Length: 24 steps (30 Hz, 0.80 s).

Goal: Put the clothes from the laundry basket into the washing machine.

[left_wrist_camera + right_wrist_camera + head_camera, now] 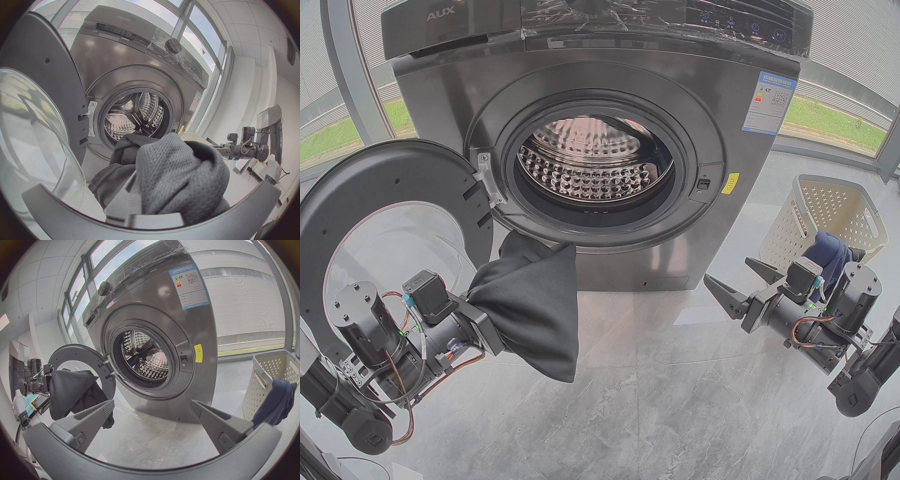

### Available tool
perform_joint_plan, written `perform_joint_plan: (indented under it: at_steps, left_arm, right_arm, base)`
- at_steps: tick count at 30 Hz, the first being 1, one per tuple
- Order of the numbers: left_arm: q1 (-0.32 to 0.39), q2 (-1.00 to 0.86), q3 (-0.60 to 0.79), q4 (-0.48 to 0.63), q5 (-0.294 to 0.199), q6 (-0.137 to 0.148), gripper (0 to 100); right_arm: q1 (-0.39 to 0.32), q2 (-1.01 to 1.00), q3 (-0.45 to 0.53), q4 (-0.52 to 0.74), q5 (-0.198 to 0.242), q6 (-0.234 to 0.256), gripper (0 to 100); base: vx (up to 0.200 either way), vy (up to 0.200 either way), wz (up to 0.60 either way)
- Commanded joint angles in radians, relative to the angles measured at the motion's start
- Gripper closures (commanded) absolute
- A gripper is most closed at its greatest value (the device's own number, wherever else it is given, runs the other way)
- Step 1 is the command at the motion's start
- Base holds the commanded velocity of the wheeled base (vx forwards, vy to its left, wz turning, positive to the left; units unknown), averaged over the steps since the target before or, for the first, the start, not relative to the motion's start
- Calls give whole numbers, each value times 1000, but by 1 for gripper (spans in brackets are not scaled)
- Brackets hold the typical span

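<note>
A grey washing machine (700, 94) stands ahead with its round door (381, 206) swung open to the left and its steel drum (590, 162) bare. My left gripper (487, 319) is shut on a dark grey garment (534, 306), which hangs just below the drum opening; the same garment (175, 175) hides its fingers. My right gripper (737, 284) hangs open to the right of the machine, fingers (93, 418) spread with nothing between. Behind it stands the cream laundry basket (831, 206) with a navy garment (831, 256) draped over its rim.
The open door takes up the room left of the drum. Pale marble floor (675, 387) lies free in front of the machine. Windows and a frame post (353, 69) stand behind on both sides.
</note>
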Motion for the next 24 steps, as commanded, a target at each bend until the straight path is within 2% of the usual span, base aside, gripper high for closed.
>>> perform_joint_plan:
  at_steps: [1, 3, 4, 5, 7, 10, 16, 24]
  left_arm:
    - [-1, 7, 2, -1, 0, 6, 100]
    - [-1, 9, 2, 0, 0, 19, 100]
    - [-3, 9, 5, 0, 2, 45, 100]
    - [-3, 9, 9, 0, 2, 58, 100]
    - [-4, 9, 16, -1, 0, 68, 100]
    - [-7, 13, 11, 0, 2, 71, 100]
    - [-9, 26, 16, -1, 2, 73, 100]
    - [-18, 47, 13, -3, 2, 73, 100]
  right_arm:
    - [2, 6, 2, 0, 0, 1, 0]
    - [3, 6, 3, 0, 0, 1, 0]
    - [8, 4, 3, 0, -2, 6, 0]
    - [14, 3, 3, 0, -9, 7, 0]
    - [21, 1, 0, 0, -28, 7, 0]
    - [23, 3, -6, 0, -31, 13, 0]
    - [38, 3, -1, 0, -32, 18, 0]
    - [41, -1, -3, 1, -32, 19, 0]
  base:
    - [0, 0, 0]
    - [0, 0, 0]
    - [0, 0, 0]
    - [200, 0, 0]
    - [200, 0, 0]
    - [200, 0, 0]
    - [0, 0, 0]
    - [200, 0, 0]
